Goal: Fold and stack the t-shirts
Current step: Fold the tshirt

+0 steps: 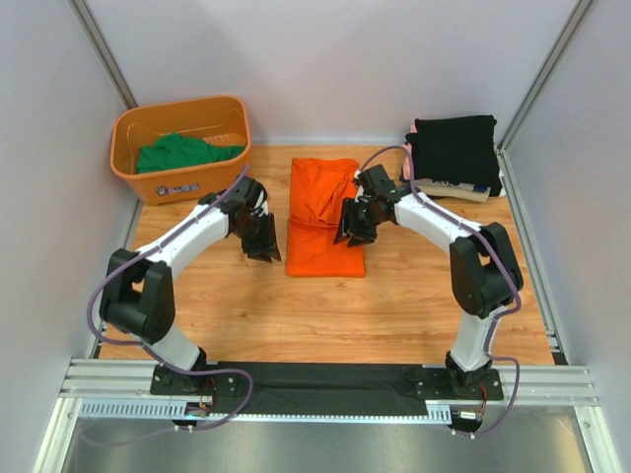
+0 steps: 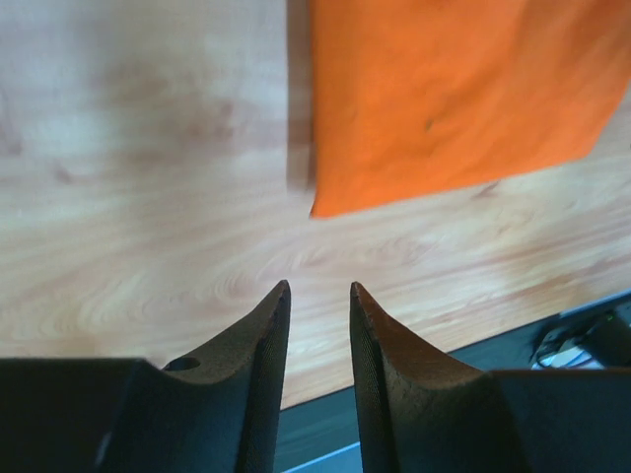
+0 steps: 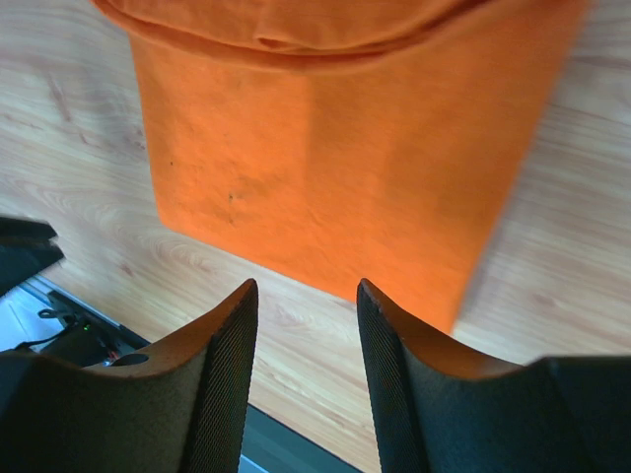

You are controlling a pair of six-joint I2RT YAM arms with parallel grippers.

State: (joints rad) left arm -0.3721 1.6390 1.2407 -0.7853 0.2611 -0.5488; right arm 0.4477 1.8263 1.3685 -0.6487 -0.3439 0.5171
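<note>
The bright orange t-shirt (image 1: pixel 322 217) lies folded into a long strip at the table's middle; it also shows in the left wrist view (image 2: pixel 454 94) and the right wrist view (image 3: pixel 335 168). My left gripper (image 1: pixel 262 246) hovers just left of the shirt's near part, open and empty (image 2: pixel 318 288). My right gripper (image 1: pixel 355 233) hovers at the shirt's right edge, open and empty (image 3: pixel 306 286). A green t-shirt (image 1: pixel 182 153) lies in the basket. A folded black t-shirt (image 1: pixel 454 148) tops a stack of pale shirts (image 1: pixel 449 186) at the back right.
The rigid orange plastic basket (image 1: pixel 177 182) stands at the back left. Metal frame posts and grey walls close in the sides and back. A black mat (image 1: pixel 325 379) and the rail run along the near edge.
</note>
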